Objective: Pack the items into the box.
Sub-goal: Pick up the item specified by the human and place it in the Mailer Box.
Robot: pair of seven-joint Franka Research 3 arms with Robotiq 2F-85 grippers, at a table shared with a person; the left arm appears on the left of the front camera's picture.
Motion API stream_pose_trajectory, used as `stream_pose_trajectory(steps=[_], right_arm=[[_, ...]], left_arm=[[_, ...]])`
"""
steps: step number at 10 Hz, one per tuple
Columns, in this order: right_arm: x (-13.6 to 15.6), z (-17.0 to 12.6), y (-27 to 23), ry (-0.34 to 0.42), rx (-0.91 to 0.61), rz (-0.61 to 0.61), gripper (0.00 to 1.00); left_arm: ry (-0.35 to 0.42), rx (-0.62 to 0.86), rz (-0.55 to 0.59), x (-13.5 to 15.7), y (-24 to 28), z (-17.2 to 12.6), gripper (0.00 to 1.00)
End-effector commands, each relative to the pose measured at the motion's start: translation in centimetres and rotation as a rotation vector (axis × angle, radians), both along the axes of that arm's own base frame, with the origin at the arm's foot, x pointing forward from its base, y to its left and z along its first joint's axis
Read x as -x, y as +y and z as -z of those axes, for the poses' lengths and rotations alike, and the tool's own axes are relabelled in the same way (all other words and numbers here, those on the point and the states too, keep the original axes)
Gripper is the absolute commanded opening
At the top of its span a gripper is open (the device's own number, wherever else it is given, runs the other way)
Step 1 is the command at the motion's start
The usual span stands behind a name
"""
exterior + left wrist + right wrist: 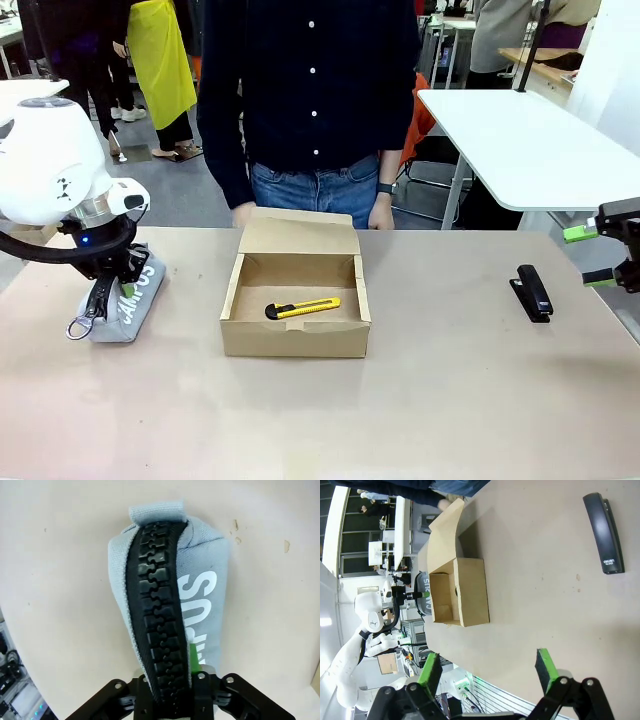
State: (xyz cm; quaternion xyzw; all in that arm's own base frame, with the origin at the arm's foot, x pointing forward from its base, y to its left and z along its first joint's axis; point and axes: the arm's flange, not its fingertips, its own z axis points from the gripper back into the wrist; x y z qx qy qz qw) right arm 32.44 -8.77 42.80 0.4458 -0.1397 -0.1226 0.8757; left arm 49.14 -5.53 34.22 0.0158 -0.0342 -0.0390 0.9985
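Now: left arm bent steeply down at the table's left edge, left gripper [105, 292] clamped on the grey pouch [137, 296], zip ridge between the pads. Bare table between the pouch and the box [295, 341]. Utility knife [303, 309] lies inside the box. Right gripper [590, 255] hangs at the right edge, jaws apart, near the stapler [531, 292].

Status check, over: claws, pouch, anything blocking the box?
Left claw clamped on pouch, on table. Right claw open, empty. Knife in box, flap open. Path to box clear.
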Motion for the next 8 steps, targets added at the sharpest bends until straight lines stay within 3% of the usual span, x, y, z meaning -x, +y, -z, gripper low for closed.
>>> stream_pose_trajectory(steps=[1, 6, 8], right_arm=[[0.2, 0.0, -0.4, -0.009, 0.011, -0.02, 1.0], [0.2, 0.0, -0.4, -0.009, 0.011, -0.02, 1.0], [0.2, 0.0, -0.4, -0.009, 0.011, -0.02, 1.0]], left_arm=[[-0.017, -0.024, 0.021, 0.5, 0.5, 0.1, 0.0], [-0.029, 0.0, 0.023, 0.9, 1.1, -1.6, 0.0], [-0.053, -0.07, -0.013, 2.3, 2.4, -8.7, 0.0]])
